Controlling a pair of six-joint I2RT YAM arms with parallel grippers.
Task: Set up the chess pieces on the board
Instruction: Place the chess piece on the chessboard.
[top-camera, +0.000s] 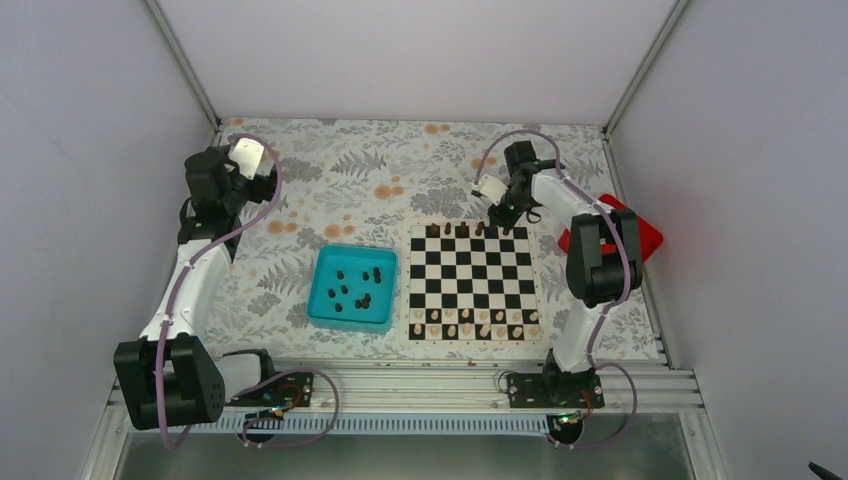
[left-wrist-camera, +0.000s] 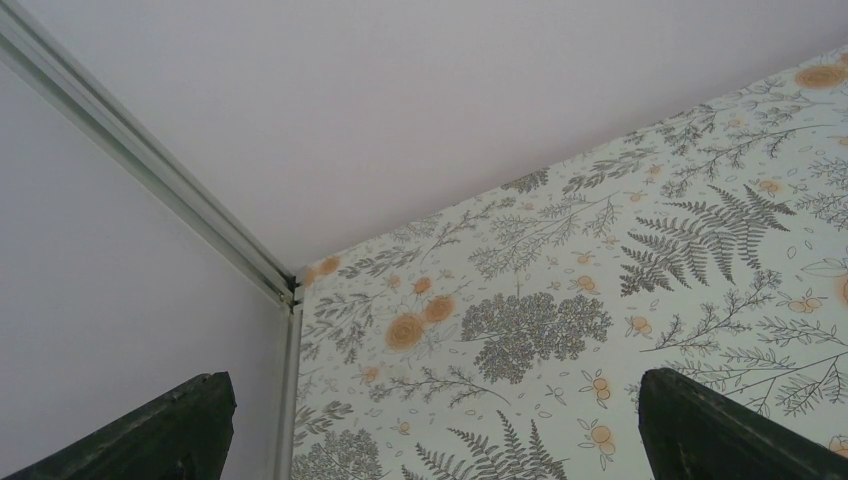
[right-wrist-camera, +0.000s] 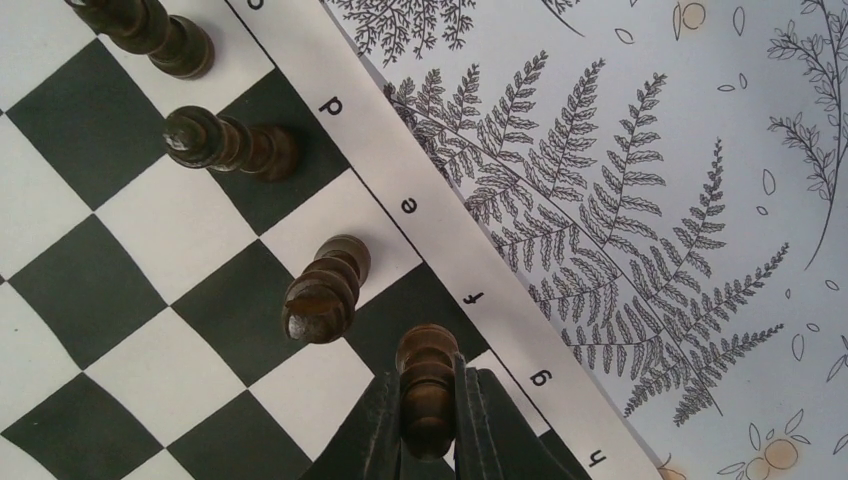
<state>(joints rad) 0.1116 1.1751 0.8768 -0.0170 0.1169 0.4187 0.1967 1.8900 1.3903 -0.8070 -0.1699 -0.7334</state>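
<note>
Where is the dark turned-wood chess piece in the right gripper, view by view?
Top external: dark chess piece at the chequered board's far edge, beneath the right gripper.
Left wrist: not in view.
Right wrist: bottom centre, between the fingers.
Shared landmark: fern-print table cover.

Counter (top-camera: 400, 180): covered in a pale cloth printed with grey ferns and orange flowers. Tray (top-camera: 316, 300): teal, square, shallow, left of centre. Red box (top-camera: 648, 238): at the counter's right edge, partly hidden. Pale pieces (top-camera: 484, 330): cream, small, standing upright in two rows right of the tray. Rail (top-camera: 420, 385): ribbed aluminium along the near edge. Walls (top-camera: 400, 60): plain white, joined by metal posts (left-wrist-camera: 150, 170).
</note>
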